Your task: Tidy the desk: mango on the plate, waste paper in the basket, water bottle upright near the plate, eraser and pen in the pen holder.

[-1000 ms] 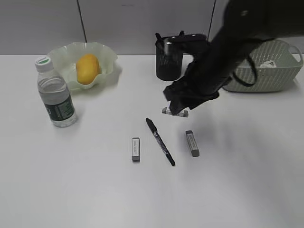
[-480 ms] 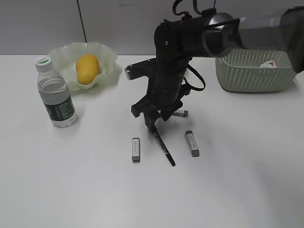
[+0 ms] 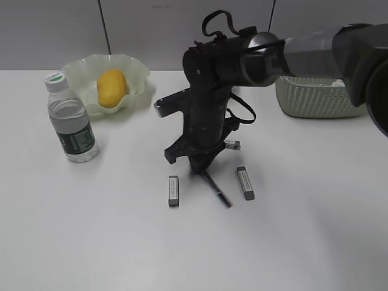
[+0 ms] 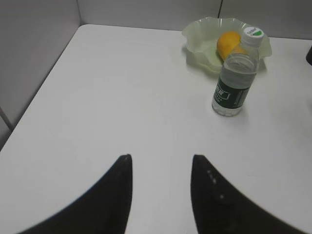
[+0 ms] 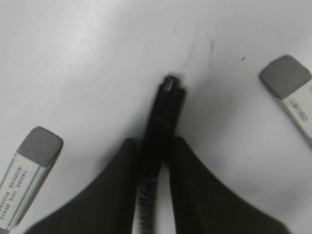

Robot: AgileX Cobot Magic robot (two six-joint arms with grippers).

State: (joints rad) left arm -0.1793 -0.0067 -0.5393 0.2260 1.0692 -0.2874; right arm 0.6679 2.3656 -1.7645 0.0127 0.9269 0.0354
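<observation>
My right gripper is down on the desk and shut on the upper end of the black pen. The right wrist view shows the pen pinched between the fingers. A grey eraser lies left of the pen and another lies right of it. The mango sits in the green plate. The water bottle stands upright beside the plate. My left gripper is open and empty over bare desk. The pen holder and the waste paper are hidden behind the right arm.
The green basket stands at the back right, partly behind the right arm. A small grey eraser lies just behind the gripper. The grey wall runs along the desk's far edge.
The right arm swung left from near the basket and came down on the pen's upper end. Its fingers closed on the pen, and the pen's free end now looks blurred.
</observation>
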